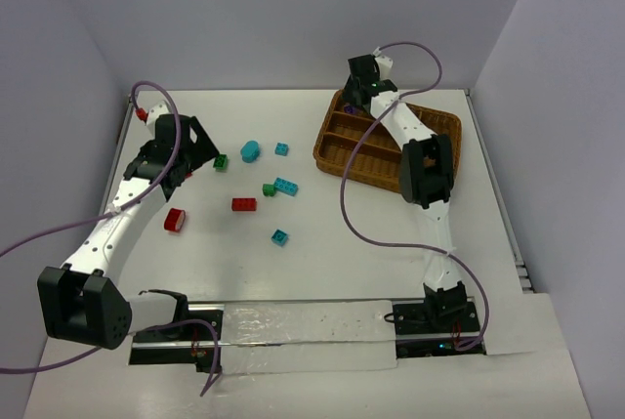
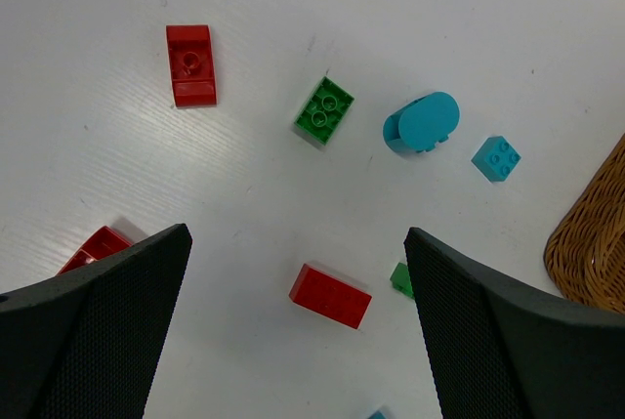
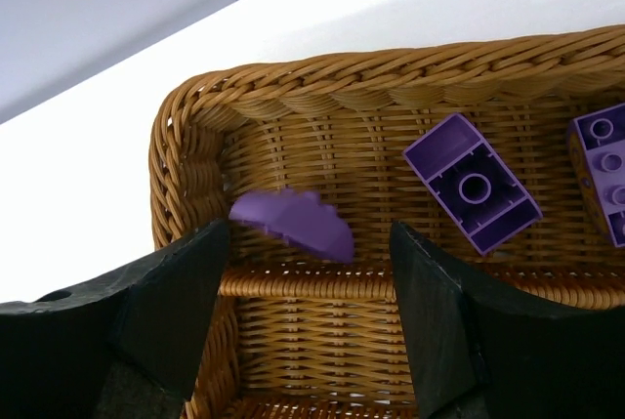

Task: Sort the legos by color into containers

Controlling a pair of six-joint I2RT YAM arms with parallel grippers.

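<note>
A white table (image 1: 322, 263) is spreading out beneath pale walls (image 1: 293, 9), and a strip of shiny film (image 1: 303, 326) (crinkled, translucent) is lying along its near edge.

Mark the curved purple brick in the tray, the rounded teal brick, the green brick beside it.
curved purple brick (image 3: 293, 226), right wrist view, curved face
rounded teal brick (image 2: 428, 118), left wrist view, broad face
green brick (image 2: 324, 111), left wrist view, centre

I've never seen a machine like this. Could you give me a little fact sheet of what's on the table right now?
Left gripper: open, above loose bricks
Right gripper: open, over the wicker tray
In tray: three purple bricks visible in the far slot
Loose on table: red bricks, green bricks, teal bricks
Still unsorted: red, green, teal
</note>
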